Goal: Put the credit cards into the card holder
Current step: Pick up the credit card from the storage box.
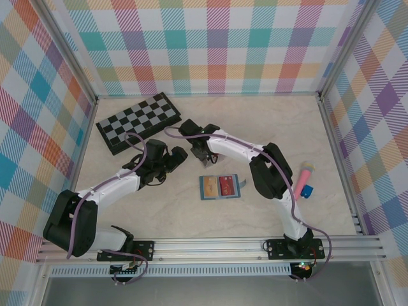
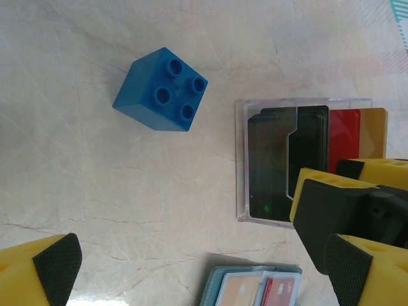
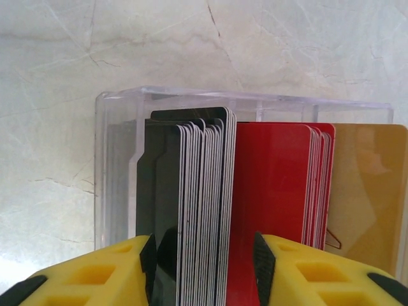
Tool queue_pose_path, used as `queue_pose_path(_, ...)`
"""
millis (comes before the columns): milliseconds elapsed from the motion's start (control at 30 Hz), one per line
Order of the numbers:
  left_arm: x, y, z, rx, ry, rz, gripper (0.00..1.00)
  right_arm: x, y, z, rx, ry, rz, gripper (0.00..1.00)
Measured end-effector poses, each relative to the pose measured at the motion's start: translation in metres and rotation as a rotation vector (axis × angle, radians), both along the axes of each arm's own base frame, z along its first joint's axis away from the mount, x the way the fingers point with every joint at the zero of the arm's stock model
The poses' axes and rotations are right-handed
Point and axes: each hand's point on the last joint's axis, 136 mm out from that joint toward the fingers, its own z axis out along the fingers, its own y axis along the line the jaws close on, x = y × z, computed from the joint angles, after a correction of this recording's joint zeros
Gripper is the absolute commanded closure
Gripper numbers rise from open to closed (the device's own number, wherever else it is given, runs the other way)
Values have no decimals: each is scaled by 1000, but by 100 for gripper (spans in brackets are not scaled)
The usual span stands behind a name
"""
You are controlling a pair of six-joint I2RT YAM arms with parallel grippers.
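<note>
Clear card holder (image 2: 241,166) hemmed in

Top: chessboard (image 1: 140,122) at eleven o'clock, wallet (image 1: 220,186) at centre.
Left wrist: left pincer (image 2: 197,264) gapes wide; blue block (image 2: 162,89) at ten o'clock from the card holder.
Right wrist: right pincer (image 3: 204,261) straddles black credit cards (image 3: 191,178) standing inside; grip unclear.

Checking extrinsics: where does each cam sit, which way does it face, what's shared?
Top external: above, behind the bases, looking down at the table; left arm, right arm, chessboard, wallet.
Left wrist: on left arm, facing down at blue brick and clear card holder; left gripper's open fingers at bottom corners, right gripper's fingers at right.
Right wrist: close above the holder, facing down; its fingers flank the cards.
Shared: both wrist views show the holder's black, red, tan cards.
</note>
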Motion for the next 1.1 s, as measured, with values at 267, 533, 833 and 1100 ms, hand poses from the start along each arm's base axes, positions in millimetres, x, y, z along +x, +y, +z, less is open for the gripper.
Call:
queue_pose_path(267, 0, 0, 0, -1, -1, 0, 0, 1, -1, 1, -16, -13, 6, 70)
queue_pose_path(533, 0, 0, 0, -1, 0, -1, 0, 3, -2, 2, -25, -24, 6, 80)
queue_pose_path(833, 0, 0, 0, -2, 2, -3, 0, 3, -2, 3, -28, -25, 11, 84)
queue_pose_path(1100, -1, -1, 0, -4, 4, -5, 0, 3, -2, 4, -24, -28, 12, 90)
